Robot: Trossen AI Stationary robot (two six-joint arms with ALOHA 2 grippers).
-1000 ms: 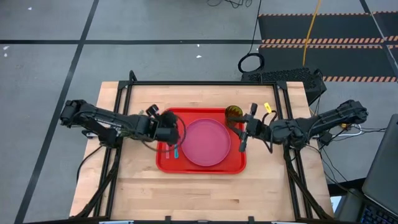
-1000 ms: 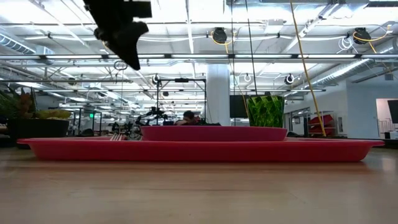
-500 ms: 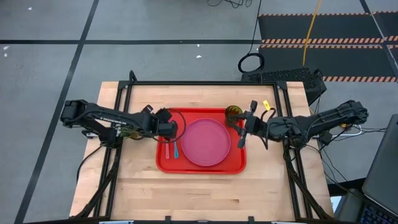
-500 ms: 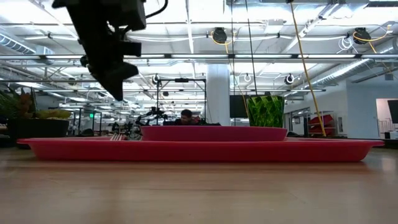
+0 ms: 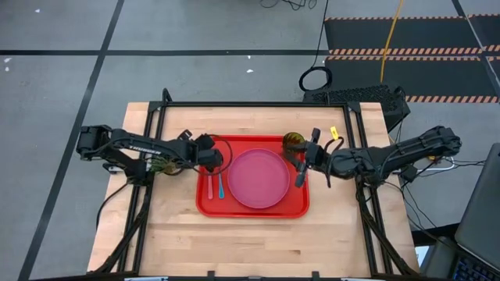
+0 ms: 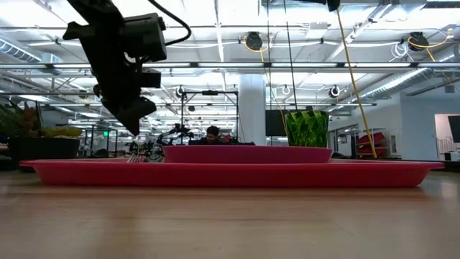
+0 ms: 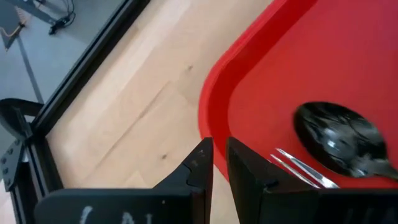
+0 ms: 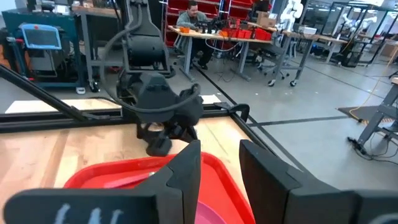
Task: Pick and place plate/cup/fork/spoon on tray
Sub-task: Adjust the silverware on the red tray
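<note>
From overhead I see red tray at centre of wooden table. Pink plate lies in tray's middle. Fork and spoon lie side by side in tray's left strip, left of plate. Green cup stands at tray's upper right corner. My left gripper hovers over tray's upper left corner, fingers nearly closed, empty. My right gripper hovers over tray's right edge just below cup, fingers slightly apart, empty.

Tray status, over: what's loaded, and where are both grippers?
Plate, fork, spoon, cup all on tray. Left gripper empty, nearly shut, above tray's left rim. Right gripper empty, slightly open, over right rim. Nothing obstructing.
</note>
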